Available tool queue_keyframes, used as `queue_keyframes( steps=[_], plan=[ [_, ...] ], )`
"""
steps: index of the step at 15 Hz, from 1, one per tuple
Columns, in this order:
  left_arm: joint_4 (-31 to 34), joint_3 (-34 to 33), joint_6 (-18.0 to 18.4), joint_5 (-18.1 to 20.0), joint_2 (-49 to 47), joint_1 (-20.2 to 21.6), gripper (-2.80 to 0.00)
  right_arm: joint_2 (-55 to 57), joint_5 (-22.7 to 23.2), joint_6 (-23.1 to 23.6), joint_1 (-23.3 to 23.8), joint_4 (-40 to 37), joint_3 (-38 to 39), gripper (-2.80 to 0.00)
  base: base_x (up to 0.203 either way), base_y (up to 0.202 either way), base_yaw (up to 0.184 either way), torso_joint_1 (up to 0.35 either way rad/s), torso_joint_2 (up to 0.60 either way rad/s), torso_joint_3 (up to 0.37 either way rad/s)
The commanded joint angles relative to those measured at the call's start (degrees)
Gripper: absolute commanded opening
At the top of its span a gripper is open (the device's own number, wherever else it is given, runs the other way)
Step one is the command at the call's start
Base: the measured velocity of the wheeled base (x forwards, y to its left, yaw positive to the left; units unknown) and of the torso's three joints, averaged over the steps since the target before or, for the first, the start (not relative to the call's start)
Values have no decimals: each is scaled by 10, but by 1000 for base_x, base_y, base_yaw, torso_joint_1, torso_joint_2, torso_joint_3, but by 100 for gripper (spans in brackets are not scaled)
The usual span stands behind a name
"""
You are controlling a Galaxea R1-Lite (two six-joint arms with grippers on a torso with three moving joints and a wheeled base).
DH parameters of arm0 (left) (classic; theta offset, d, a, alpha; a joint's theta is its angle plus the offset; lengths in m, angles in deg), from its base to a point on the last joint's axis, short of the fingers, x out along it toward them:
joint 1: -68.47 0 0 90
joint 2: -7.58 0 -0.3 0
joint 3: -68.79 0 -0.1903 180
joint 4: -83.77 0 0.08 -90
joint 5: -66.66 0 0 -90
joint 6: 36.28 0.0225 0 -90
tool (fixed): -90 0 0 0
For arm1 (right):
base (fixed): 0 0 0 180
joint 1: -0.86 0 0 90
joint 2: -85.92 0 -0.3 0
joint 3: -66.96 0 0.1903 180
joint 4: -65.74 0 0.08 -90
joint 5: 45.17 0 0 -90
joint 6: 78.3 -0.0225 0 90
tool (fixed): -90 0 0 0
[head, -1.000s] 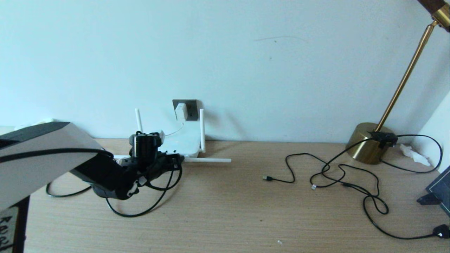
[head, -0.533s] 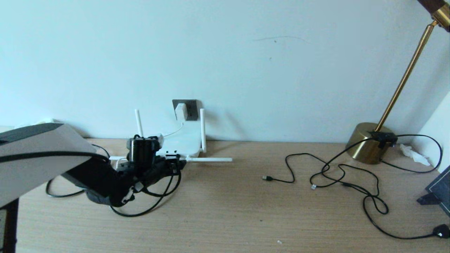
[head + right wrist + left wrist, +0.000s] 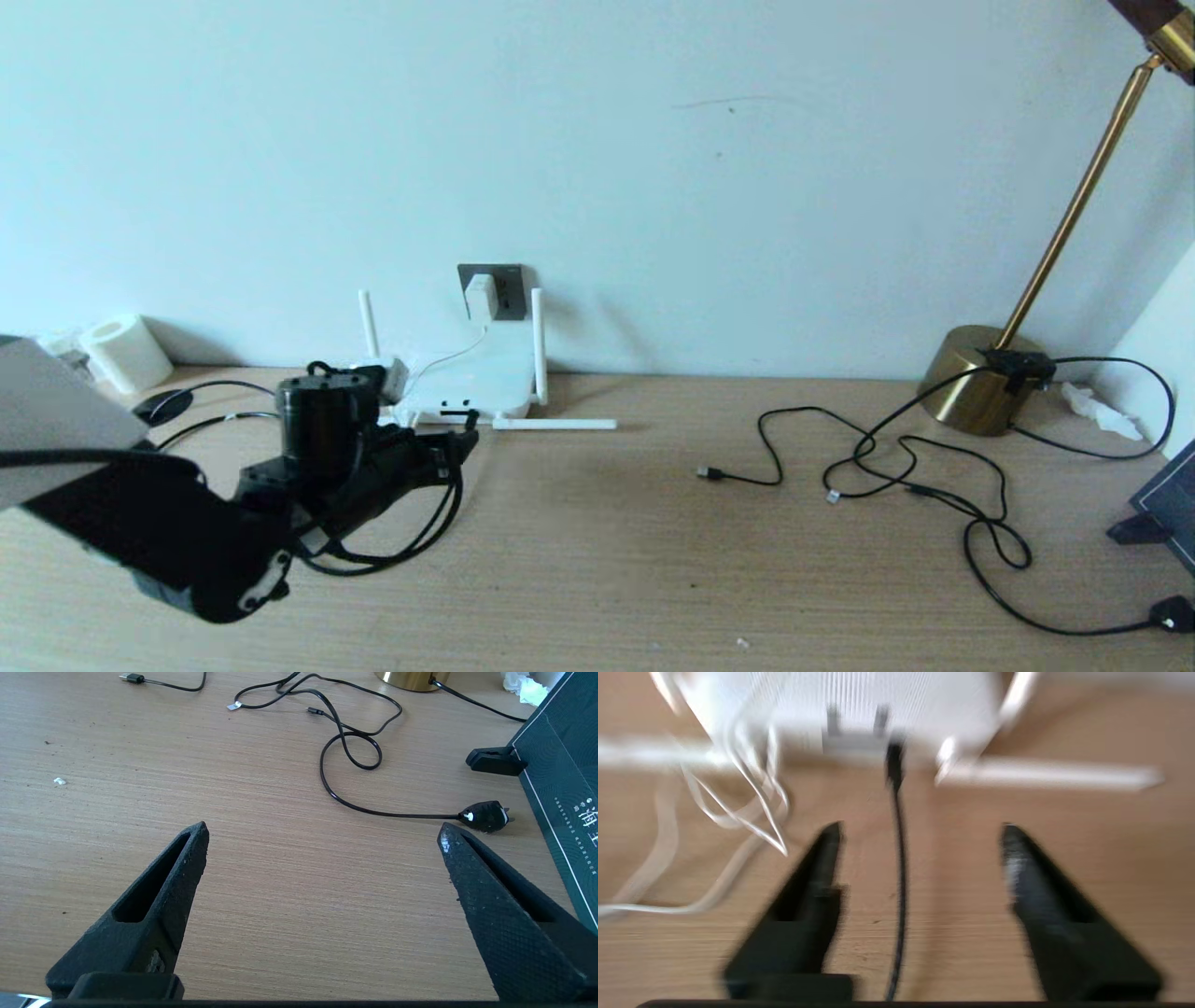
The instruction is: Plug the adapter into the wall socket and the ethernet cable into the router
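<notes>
From the head camera, your left gripper (image 3: 457, 446) sits low over the wooden desk (image 3: 653, 541), just short of the flat white router with stick antennas (image 3: 471, 383). The thick black ethernet cable (image 3: 411, 551) loops beneath the claw and appears to reach the router's near edge. Beyond the router, the small white adapter block (image 3: 481, 296) looks seated in the dark grey square wall socket (image 3: 499, 291).

From the left wrist camera, the claw (image 3: 920, 833) is spread wide and grips nothing. The ethernet cable (image 3: 899, 877) runs straight ahead between the fingers, its plug meeting a dark port on the router (image 3: 859, 704). Thin white cord (image 3: 752, 788) tangles just beside one finger. Judge the cable springy and light, the router light enough to slide; if the plug needs reseating, take it by the stiff boot right behind the plug, not the limp run.

From the right wrist camera, your right gripper (image 3: 322, 833) hangs wide apart and empty above bare desk (image 3: 233, 882), well apart from the work, thin black cables (image 3: 350, 742) ahead.
</notes>
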Motion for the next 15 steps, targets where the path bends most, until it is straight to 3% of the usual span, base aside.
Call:
queue_keyframes(
  steps=[1,4,7,10,12,15],
  plan=[
    [2,-10,1,-3,87,-5,-280,1,1,1,0,-1,0,0,0,0,0,0,0,0],
    [87,6,32,-23,257,-10,-280,1,0,1,0,-1,0,0,0,0,0,0,0,0],
    [223,-21,53,-42,460,-38,-280,1,1,1,0,-1,0,0,0,0,0,0,0,0],
    [349,-178,69,-43,670,-67,-280,1,1,1,0,-1,0,0,0,0,0,0,0,0],
    [414,-317,80,-11,778,-78,-280,1,0,1,0,-1,0,0,0,0,0,0,0,0],
    [521,-368,88,56,865,-71,-280,1,1,1,0,-1,0,0,0,0,0,0,0,0]
  ],
)
